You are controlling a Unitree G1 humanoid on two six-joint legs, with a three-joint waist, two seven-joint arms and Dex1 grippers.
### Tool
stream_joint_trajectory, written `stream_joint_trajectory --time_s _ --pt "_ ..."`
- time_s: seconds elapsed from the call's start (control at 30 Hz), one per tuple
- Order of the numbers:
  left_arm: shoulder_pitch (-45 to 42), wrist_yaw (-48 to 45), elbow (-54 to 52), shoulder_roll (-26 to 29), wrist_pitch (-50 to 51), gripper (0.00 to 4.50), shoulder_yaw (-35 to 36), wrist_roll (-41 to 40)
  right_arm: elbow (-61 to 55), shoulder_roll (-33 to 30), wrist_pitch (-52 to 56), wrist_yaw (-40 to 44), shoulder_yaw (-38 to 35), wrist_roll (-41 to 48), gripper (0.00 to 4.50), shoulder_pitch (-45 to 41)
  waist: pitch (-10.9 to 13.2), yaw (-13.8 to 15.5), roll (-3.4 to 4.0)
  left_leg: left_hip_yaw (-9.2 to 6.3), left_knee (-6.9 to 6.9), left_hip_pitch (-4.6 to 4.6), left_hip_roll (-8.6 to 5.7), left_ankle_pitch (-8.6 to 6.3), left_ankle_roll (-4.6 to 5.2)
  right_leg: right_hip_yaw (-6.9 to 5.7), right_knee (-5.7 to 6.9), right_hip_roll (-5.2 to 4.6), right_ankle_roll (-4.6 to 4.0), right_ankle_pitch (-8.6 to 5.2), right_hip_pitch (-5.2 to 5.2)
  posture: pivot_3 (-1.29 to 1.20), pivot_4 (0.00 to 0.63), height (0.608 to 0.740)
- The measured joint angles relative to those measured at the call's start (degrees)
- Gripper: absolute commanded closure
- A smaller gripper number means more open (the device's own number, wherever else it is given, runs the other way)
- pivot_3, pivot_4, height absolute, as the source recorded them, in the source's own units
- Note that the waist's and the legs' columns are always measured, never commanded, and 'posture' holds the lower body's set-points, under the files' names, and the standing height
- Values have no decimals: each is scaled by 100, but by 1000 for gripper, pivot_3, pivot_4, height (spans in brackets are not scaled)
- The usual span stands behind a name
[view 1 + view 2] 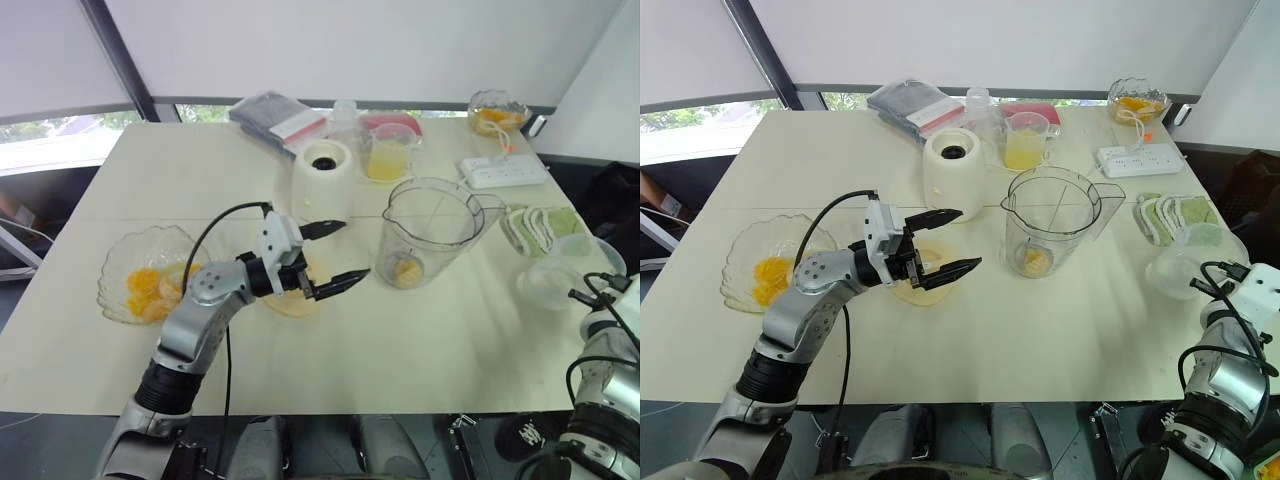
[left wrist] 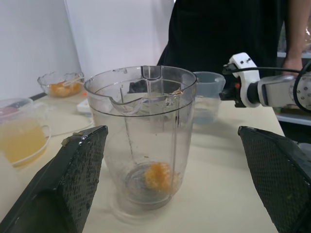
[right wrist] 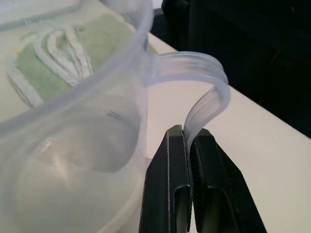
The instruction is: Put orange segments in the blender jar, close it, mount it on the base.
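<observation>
The blender jar (image 1: pixel 432 228) stands open at mid-table with one orange segment (image 1: pixel 405 270) at its bottom. More orange segments (image 1: pixel 145 285) lie in a scalloped glass bowl (image 1: pixel 118 262) at the left. The cream-white base (image 1: pixel 322 172) stands behind, between bowl and jar. My left gripper (image 1: pixel 336 256) hangs open just left of the jar, pointing at it, with nothing between its fingers (image 2: pixel 73 184). At the table's right edge, my right gripper (image 3: pixel 188 133) is shut on the handle of a clear plastic cup (image 1: pixel 562 272).
A flat cream-yellow lid (image 1: pixel 290 302) lies under my left gripper. A cup of yellow juice (image 1: pixel 386 155), a grey packet (image 1: pixel 275 115), a second bowl of orange pieces (image 1: pixel 497 112), a power strip (image 1: pixel 505 170) and green cloths (image 1: pixel 540 225) lie farther back and to the right. A person in black (image 2: pixel 223 34) stands beyond the right edge.
</observation>
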Motion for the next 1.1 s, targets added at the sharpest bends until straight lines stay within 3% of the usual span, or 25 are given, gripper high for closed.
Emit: stream_joint_trajectory --time_s 0.5,0.63,0.8,1.1 --pt "68 36 -14 40 -2 0 -2 9 6 -50 -103 -115 149 215 4458 235 1 0 -2 0 0 0 1 0 0 0 -1 0 0 0 0 0 150 740" --pt "107 35 -77 39 -3 0 -8 9 6 -50 -59 -72 206 317 2634 300 2 -2 -3 1 0 0 2 0 0 0 -2 1 0 0 0 0 150 740" --pt "109 20 -77 34 -15 0 -9 10 -7 -35 21 -69 225 421 24 438 2 -11 -4 2 0 1 2 0 0 2 -4 1 0 -1 0 0 150 740" --pt "115 -80 -73 26 -58 0 -12 15 -1119 259 295 -265 258 600 24 1091 2 14 -3 -1 -1 -3 9 0 0 1 -7 1 1 -3 0 0 150 740"
